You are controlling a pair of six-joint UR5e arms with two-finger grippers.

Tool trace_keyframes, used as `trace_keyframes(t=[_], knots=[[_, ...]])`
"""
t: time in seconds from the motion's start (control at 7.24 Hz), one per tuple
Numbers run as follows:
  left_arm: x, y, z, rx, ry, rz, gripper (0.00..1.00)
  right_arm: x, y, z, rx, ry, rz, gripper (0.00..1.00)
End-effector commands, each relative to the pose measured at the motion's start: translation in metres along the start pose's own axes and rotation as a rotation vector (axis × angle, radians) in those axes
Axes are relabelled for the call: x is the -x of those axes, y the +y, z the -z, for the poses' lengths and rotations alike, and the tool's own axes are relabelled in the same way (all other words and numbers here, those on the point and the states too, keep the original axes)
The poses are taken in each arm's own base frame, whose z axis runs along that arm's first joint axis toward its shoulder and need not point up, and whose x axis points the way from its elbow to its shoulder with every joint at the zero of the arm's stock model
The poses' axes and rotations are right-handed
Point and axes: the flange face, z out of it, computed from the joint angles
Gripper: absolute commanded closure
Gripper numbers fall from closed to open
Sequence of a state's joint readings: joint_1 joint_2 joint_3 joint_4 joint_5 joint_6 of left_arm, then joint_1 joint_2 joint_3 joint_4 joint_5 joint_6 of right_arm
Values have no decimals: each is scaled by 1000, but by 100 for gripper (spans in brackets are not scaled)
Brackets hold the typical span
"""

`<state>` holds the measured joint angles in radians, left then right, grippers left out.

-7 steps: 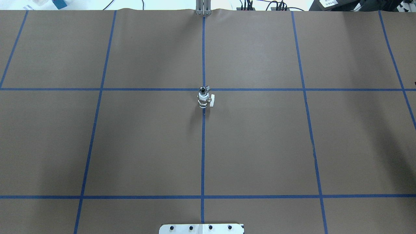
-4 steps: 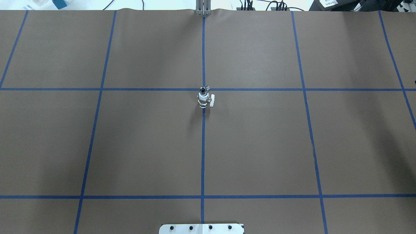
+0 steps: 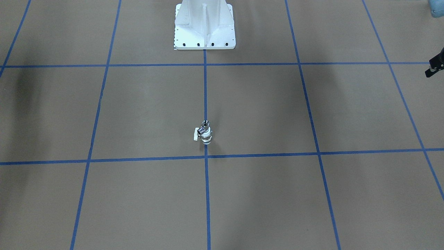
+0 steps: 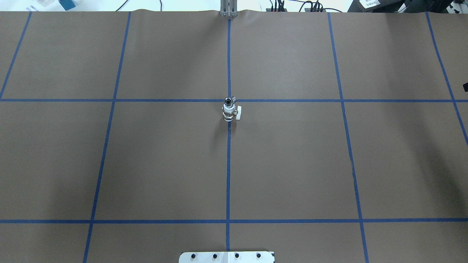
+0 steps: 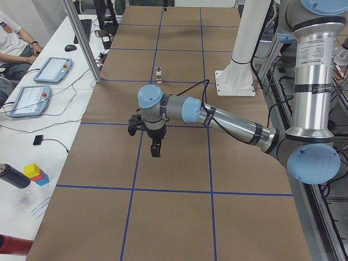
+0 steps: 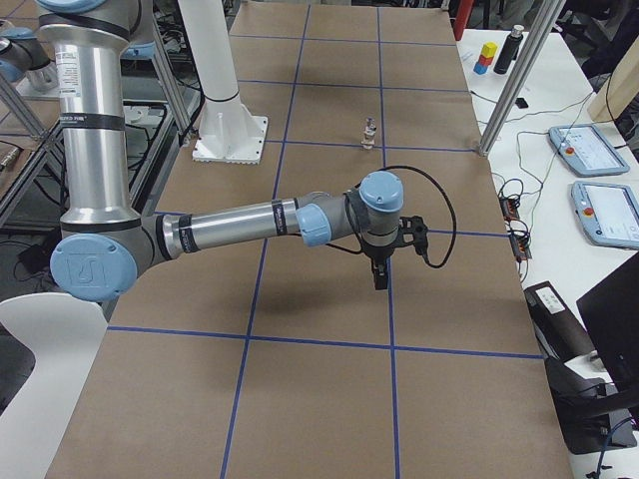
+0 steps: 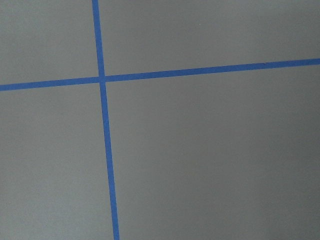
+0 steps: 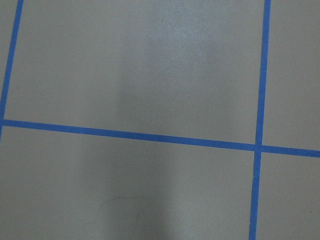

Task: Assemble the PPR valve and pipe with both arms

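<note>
1. Brown paper (image 4: 164, 164) with blue tape lines (image 4: 228, 182) covers my tabletop (image 4: 292, 164).
2. The PPR valve (image 4: 230, 114) stands upright mid-tabletop, the pipe (image 4: 229, 99) on top.
3. The left tool (image 5: 156, 149) and right tool (image 6: 379, 277) hang well away; open or closed, I cannot tell.

— Grey tubular left arm (image 5: 234, 124), light-blue joint caps (image 5: 149, 97), small black print (image 5: 311, 54) on the upper tube?
— Yes. Same grey and blue on the right arm (image 6: 230, 228).
— Ends?
— Black left gripper (image 5: 156, 152), black right gripper (image 6: 379, 281), thin black cable (image 6: 454, 225) alongside.
— Underneath?
— White pedestal (image 3: 204, 24), dark bolts (image 3: 198, 44) along its plate edge.
</note>
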<state>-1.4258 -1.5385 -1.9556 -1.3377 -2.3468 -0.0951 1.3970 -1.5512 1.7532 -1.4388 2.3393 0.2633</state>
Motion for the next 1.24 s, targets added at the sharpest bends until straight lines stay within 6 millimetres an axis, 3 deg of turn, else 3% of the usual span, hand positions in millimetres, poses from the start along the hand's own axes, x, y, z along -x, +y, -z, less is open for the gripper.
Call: trace_keyframes(t=[0.0,0.28,0.69,1.1], knots=[[-2,3,3,-7,4,-4,1,11,-6,8,-15,-13,9,0],[-7,1,7,-16,3,-13,1,20,-18,9,-15,-16,18,0],[-2,3,2,-5,2,-3,1,16,-32,-6,9,-14,5,0],[-9,0,7,-16,-4,-20,0,19,-32,-4,8,-19,9,0]])
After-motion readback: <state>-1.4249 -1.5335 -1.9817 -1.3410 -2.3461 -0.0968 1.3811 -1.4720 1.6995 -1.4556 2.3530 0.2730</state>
